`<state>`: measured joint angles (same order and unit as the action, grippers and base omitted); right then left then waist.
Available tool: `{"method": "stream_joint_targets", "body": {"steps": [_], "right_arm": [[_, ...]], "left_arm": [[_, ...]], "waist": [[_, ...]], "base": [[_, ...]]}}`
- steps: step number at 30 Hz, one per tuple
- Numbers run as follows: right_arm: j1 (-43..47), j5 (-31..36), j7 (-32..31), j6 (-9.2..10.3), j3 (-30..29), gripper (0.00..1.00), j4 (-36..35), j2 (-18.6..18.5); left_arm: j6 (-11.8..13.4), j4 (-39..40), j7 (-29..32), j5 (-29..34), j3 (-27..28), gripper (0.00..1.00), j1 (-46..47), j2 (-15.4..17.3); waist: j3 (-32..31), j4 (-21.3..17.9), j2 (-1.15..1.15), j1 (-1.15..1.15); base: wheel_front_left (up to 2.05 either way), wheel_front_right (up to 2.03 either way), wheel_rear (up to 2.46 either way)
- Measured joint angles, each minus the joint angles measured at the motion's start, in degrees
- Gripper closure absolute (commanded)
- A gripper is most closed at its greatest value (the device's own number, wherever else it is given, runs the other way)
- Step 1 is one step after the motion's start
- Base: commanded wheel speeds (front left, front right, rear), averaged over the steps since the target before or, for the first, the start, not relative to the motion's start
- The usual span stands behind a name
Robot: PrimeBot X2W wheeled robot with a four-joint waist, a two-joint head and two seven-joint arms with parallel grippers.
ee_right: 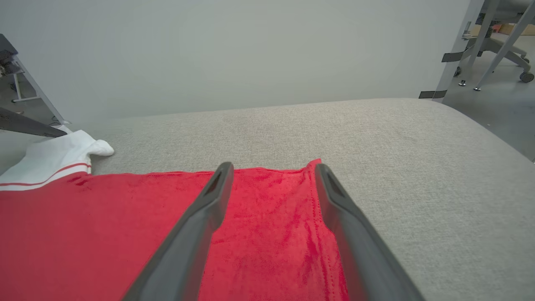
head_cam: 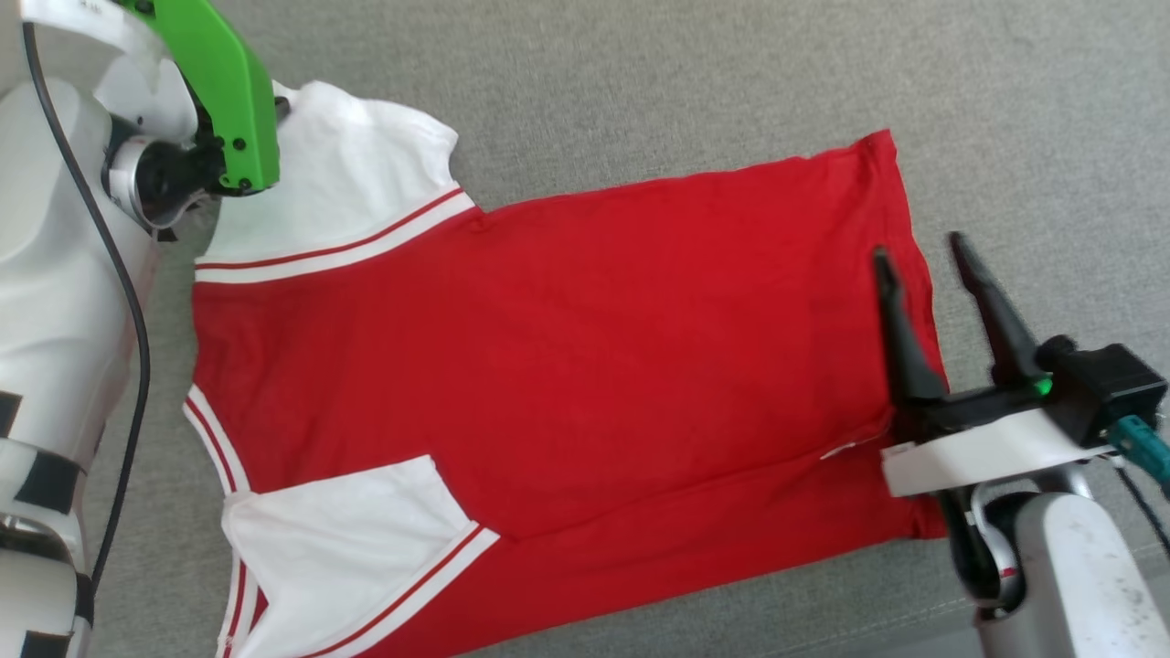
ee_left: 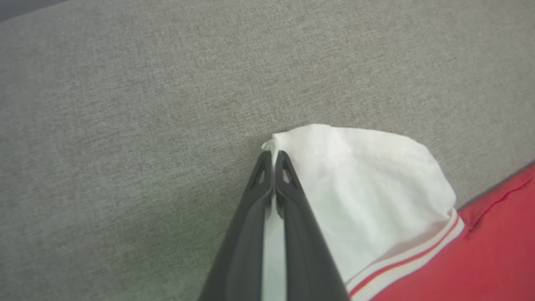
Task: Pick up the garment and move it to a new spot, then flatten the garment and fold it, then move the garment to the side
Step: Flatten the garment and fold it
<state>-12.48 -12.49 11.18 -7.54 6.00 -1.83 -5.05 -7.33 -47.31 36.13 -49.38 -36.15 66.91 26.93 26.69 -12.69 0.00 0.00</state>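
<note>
Garment (head_cam: 585,366): lies spread on the grey upholstered surface (head_cam: 695,82), plain red side up. The hem is toward the robot's right and the white sleeves toward its left.
Far sleeve (ee_left: 368,188): white with red-striped trim; its corner comes to a point at the left fingertips.
Left gripper (ee_left: 273,155): fingers pressed together, pinching the far sleeve corner; white cloth shows between them.
Right gripper (head_cam: 917,249): fingers spread apart, holding nothing. It sits at the hem edge, one finger over red cloth, the other over grey surface.
Right contact: appears to hover; touch cannot be confirmed.
Near sleeve (head_cam: 356,521): lies over the red body.
</note>
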Motion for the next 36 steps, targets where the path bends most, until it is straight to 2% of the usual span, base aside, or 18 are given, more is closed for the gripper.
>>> {"method": "stream_joint_targets", "body": {"steps": [4, 9, 15, 18, 21, 22, 23, 28, 36], "right_arm": [[0.7, 2.2, -5.4, 0.01, -2.5, 0.0, 0.6, -2.0], [0.3, 0.5, -16.7, 0.01, -4.5, 0.0, 0.5, -5.3], [-5.3, -4.4, -37.9, 0.01, -8.1, 0.0, 0.2, -9.9], [-9.3, -5.6, -48.9, 0.01, -11.1, 0.0, 0.6, -9.7], [-12.8, -6.5, -59.2, 0.01, -11.3, 0.0, 1.4, -10.2], [-16.1, -7.1, -66.0, 0.01, -11.8, 0.0, 2.1, -11.0], [-17.6, -7.2, -68.3, 0.01, -12.1, 0.0, 2.8, -11.6], [-21.4, -6.0, -73.3, 0.01, -12.7, 0.0, 6.1, -13.9], [-24.6, -3.8, -72.9, 0.01, -12.9, 0.0, 11.0, -14.7]], "left_arm": [[0.0, 1.5, -2.1, -2.2, 0.7, 1.0, -2.3, -0.1], [0.0, 6.8, -3.6, -4.2, 0.7, 1.0, -5.5, 0.5], [0.2, 16.5, -3.5, -6.1, 0.6, 1.0, -9.5, 1.7], [1.7, 22.0, -3.2, -6.2, 0.5, 1.0, -11.3, 2.2], [2.9, 27.7, -2.6, -6.5, 0.7, 1.0, -13.0, 3.1], [4.2, 32.4, -3.1, -6.5, 1.2, 1.0, -13.5, 3.9], [4.6, 34.3, -3.1, -6.5, 1.2, 1.0, -13.6, 4.2], [5.7, 40.0, -2.8, -6.3, 1.1, 1.0, -14.9, 4.7], [6.9, 45.4, -2.6, -6.1, 1.1, 1.0, -15.1, 5.4]], "waist": [[-3.1, 0.8, 0.0, 0.0], [-6.4, 2.5, 0.0, -0.01], [-8.0, 6.3, 0.0, -0.01], [-8.1, 8.2, 0.0, -0.01], [-7.8, 9.9, 0.0, -0.01], [-6.9, 11.1, 0.0, -0.01], [-6.3, 11.5, 0.0, -0.01], [-4.1, 13.3, 0.0, -0.01], [-0.8, 15.8, 0.0, -0.01]], "base": [[0.0, 0.0, 0.0], [0.0, 0.0, 0.0], [0.0, 0.0, 0.0], [0.0, 0.0, 0.0], [0.0, 0.0, 0.0], [0.0, 0.0, 0.0], [0.0, 0.0, 0.0], [0.0, 0.0, 0.0], [0.0, 0.0, 0.0]]}}
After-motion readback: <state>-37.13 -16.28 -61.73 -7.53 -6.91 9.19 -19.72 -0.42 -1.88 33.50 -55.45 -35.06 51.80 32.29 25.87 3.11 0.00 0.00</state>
